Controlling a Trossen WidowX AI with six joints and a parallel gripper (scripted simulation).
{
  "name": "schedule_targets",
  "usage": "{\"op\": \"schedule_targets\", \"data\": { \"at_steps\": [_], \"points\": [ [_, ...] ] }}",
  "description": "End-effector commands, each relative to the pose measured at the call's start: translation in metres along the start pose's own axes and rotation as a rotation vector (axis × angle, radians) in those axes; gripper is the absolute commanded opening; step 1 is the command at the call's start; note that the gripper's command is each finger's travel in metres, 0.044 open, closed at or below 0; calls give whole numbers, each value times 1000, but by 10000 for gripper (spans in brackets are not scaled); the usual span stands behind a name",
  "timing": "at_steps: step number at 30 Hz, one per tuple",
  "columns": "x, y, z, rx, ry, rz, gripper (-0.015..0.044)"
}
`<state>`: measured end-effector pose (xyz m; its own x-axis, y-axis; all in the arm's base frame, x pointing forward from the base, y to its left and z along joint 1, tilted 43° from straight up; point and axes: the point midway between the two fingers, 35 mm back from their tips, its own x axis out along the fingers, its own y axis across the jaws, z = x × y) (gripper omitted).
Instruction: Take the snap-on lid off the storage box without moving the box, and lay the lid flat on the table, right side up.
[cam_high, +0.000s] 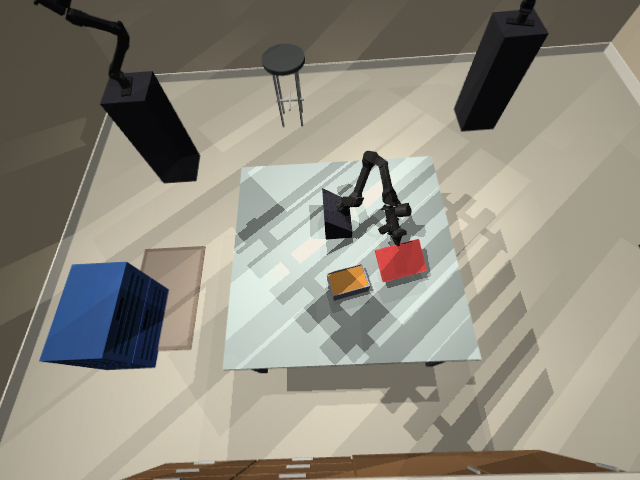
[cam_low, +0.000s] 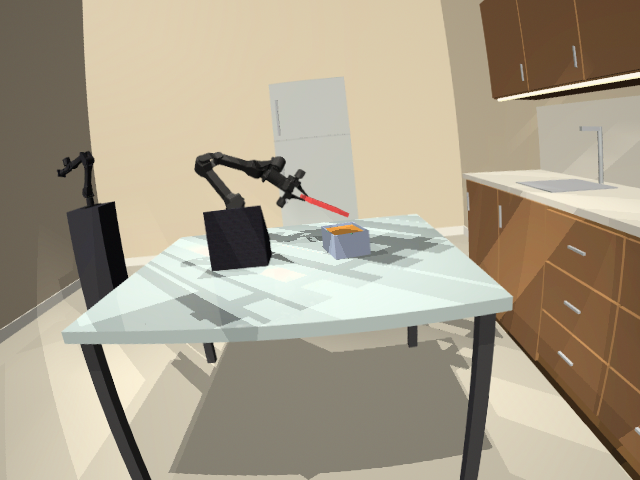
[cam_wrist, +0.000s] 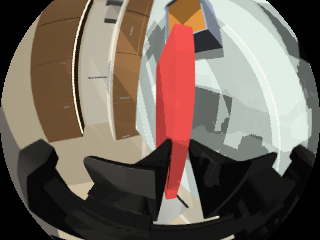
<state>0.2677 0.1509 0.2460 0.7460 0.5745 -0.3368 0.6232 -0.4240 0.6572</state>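
The storage box (cam_high: 349, 281) (cam_low: 346, 240) (cam_wrist: 190, 16) is grey-blue with an orange inside and stands open on the glass table (cam_high: 289, 330) (cam_low: 289, 304). The red lid (cam_high: 401, 260) (cam_low: 325, 206) (cam_wrist: 175, 94) is off the box and held in the air, tilted slightly downward away from the arm, beside and above the box. My gripper (cam_high: 398, 238) (cam_low: 299, 195) (cam_wrist: 179, 142) is shut on the lid's near edge. In the wrist view the lid shows edge-on, running from the fingers toward the box.
The arm's black base block (cam_high: 337, 214) (cam_low: 236, 237) stands on the table behind the box. Two black pillars (cam_high: 149, 126) (cam_high: 498, 69), a stool (cam_high: 284, 62), a blue crate (cam_high: 103, 315) and kitchen cabinets (cam_low: 568, 289) stand around the table.
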Motion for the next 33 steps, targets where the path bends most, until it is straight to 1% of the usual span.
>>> {"op": "schedule_targets", "data": {
  "at_steps": [1, 33],
  "points": [
    [3, -2, 3, 5, -10, 6, 0],
    [19, -21, 3, 6, -9, 7, 0]
  ]
}}
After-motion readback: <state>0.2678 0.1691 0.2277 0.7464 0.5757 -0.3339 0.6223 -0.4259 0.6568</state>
